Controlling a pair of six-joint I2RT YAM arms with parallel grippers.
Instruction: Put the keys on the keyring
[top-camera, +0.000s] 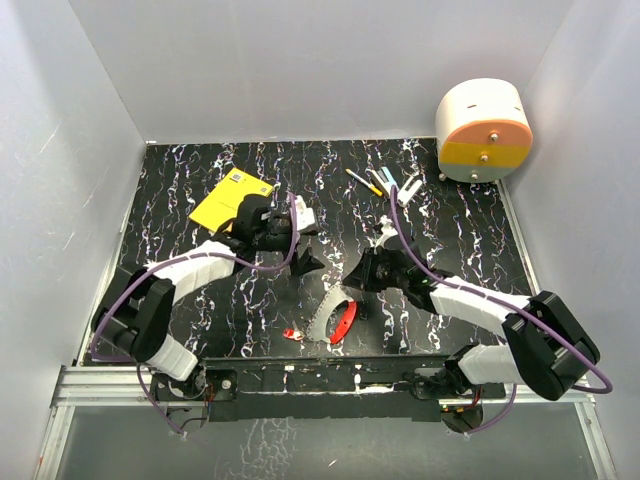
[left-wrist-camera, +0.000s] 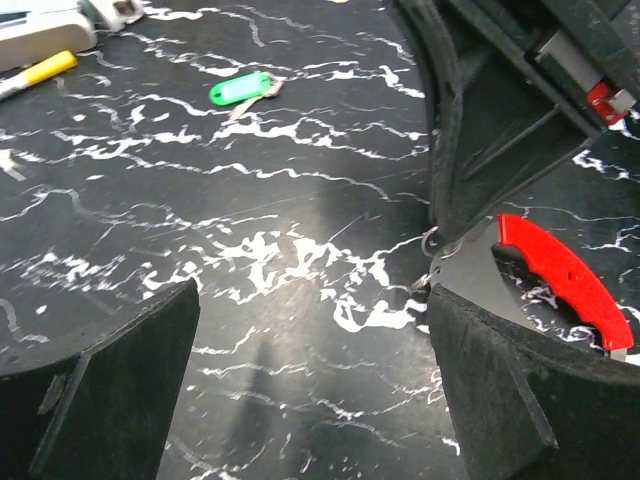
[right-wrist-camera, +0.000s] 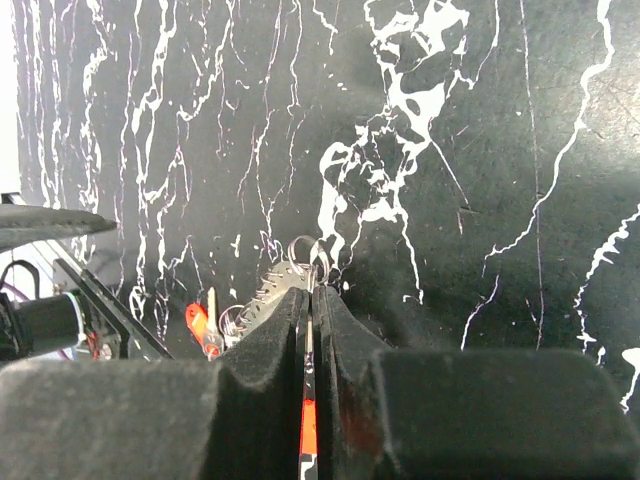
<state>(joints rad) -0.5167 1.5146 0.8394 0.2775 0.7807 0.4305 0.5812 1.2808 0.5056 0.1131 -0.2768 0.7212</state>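
A red curved piece (top-camera: 346, 320) and a whitish-silver toothed one (top-camera: 322, 318) are the handle and blade of one tool, which lies near the table's front. In the left wrist view the red piece (left-wrist-camera: 565, 280) lies beside a grey blade (left-wrist-camera: 478, 272). My right gripper (right-wrist-camera: 312, 292) (top-camera: 358, 278) is shut on a small wire keyring (right-wrist-camera: 310, 250) (left-wrist-camera: 432, 240). A small red key (right-wrist-camera: 200, 325) (top-camera: 293, 333) lies on the table to the tool's left. My left gripper (left-wrist-camera: 310, 370) (top-camera: 305, 262) stands open above bare table, left of the held keyring.
A flat yellow card (top-camera: 228, 200) lies at the back left. Pens and markers (top-camera: 375, 182) lie at the back right, with a green-tagged key (left-wrist-camera: 240, 88) near them. A round white and orange container (top-camera: 483, 130) stands in the far right corner.
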